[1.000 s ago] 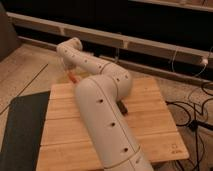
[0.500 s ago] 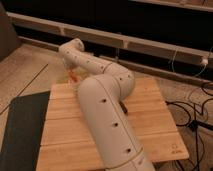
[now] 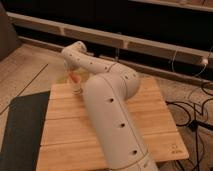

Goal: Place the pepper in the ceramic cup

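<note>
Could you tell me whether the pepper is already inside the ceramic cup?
Cannot tell. The pepper shows orange just under the shut gripper at the table's far left corner; a pale cup shows just below the pepper, but whether the tip is inside it can't be made out.

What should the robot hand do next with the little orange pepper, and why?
Probably lower a little, then let go. The gripper at the table's far left corner is shut on the pepper, with the pale cup just below, though whether the tip is already inside can't be told.

A light bamboo tabletop of jointed planks fills the middle, a dark grey mat lying just beside its left edge, black cables trailing over the speckled floor at right.
</note>
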Available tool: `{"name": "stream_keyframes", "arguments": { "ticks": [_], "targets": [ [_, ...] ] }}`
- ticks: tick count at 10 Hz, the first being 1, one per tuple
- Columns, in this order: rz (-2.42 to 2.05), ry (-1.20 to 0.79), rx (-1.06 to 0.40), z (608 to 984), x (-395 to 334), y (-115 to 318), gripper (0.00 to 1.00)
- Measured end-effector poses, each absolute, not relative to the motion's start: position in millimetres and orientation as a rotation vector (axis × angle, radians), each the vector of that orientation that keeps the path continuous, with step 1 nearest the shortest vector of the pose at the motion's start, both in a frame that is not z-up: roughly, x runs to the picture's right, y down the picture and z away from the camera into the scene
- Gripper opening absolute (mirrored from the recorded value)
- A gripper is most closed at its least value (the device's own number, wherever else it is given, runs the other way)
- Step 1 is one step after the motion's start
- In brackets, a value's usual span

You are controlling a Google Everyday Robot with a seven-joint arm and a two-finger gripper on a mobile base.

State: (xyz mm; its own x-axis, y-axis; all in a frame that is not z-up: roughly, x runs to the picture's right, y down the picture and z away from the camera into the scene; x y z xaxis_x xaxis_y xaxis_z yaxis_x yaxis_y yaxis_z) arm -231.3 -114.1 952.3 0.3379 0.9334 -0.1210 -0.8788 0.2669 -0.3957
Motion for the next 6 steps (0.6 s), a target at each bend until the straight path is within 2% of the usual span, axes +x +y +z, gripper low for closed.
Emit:
{"name": "stream_keyframes", "arguments": {
  "ticks": [6],
  "targets": [
    [1.244, -0.162, -0.446, 947.3, -221.2, -84.4, 0.0]
  ]
}}
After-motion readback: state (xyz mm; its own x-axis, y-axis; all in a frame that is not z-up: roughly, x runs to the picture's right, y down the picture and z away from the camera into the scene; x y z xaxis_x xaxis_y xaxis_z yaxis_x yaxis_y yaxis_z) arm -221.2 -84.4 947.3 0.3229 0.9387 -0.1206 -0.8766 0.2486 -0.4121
